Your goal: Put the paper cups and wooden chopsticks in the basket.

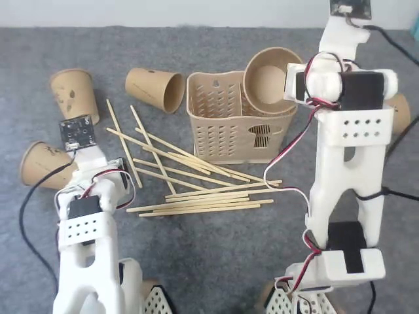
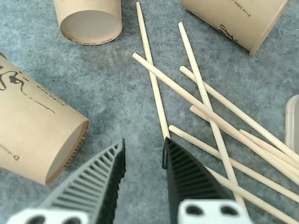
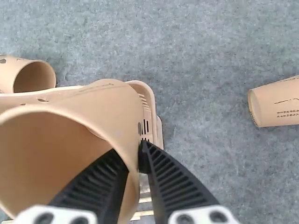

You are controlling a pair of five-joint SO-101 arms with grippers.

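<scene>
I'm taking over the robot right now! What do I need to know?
Right hand: shut on the rim of a paper cup, tilted over a corner of the basket.
Left hand: open, holding nothing, low over the chopsticks.
Done: nothing released into the basket yet, as far as shows.
Left: drop this cup, then the four other cups lying loose, then all the chopsticks.

Matt paper cups (image 1: 154, 89), smooth bare-wood chopsticks (image 1: 196, 206), matt plastic basket (image 1: 222, 127), fuzzy cloth tbl cover (image 1: 216, 261)
</scene>
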